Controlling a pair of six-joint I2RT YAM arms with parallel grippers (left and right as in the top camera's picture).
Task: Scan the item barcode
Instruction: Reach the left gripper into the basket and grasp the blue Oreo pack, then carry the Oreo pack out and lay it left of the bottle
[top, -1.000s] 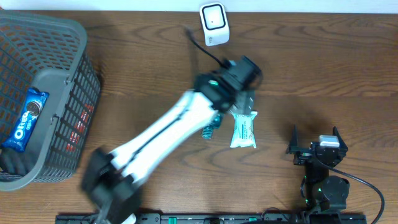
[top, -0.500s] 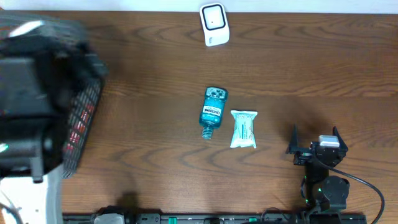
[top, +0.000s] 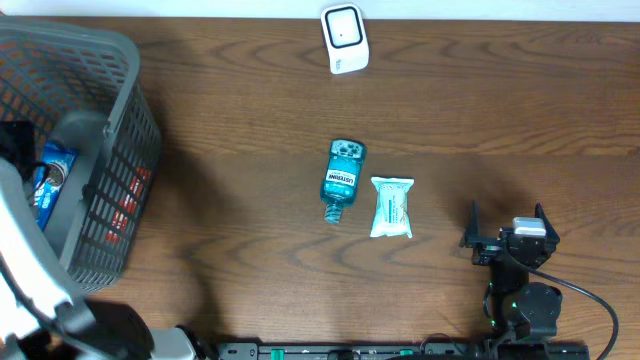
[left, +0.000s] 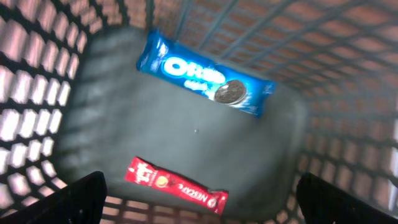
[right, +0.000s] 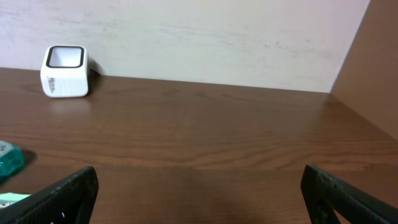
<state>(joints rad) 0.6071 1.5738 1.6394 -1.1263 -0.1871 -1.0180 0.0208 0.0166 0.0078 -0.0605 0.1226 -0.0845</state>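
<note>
Nearest you, your right gripper sits with jaws spread, holding nothing. Your left gripper, likewise spread and empty, hangs over the basket containing an Oreo pack and Nescafe stick. Further out, a mouthwash bottle lies just beside a wipes pack. Farthest stands the scanner.

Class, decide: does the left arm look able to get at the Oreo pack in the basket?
Probably yes: the left gripper hangs open over the basket, and the Oreo pack lies uncovered on its floor, apart from the Nescafe stick.
</note>
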